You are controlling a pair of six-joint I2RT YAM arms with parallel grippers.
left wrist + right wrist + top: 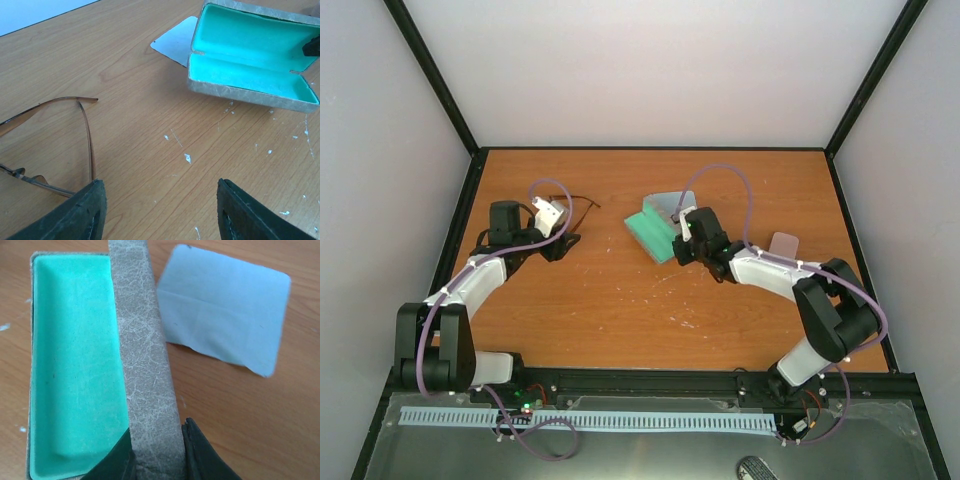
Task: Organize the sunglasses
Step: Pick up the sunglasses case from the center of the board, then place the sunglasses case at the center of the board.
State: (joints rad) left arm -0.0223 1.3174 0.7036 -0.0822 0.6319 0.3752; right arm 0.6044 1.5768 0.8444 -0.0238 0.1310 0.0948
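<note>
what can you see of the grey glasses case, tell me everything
The grey case is a hinged oblong clamshell, mottled grey outside like worn suede and lined in smooth turquoise. It lies open and empty on the wooden table. The right gripper pinches one of its grey walls between its fingers. A light blue cloth lies right beside it; whether the two touch is unclear.

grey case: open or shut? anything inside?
Open and empty. The grey case has its lid raised, the right gripper pinching the lid; its teal lining is bare in both wrist views.
</note>
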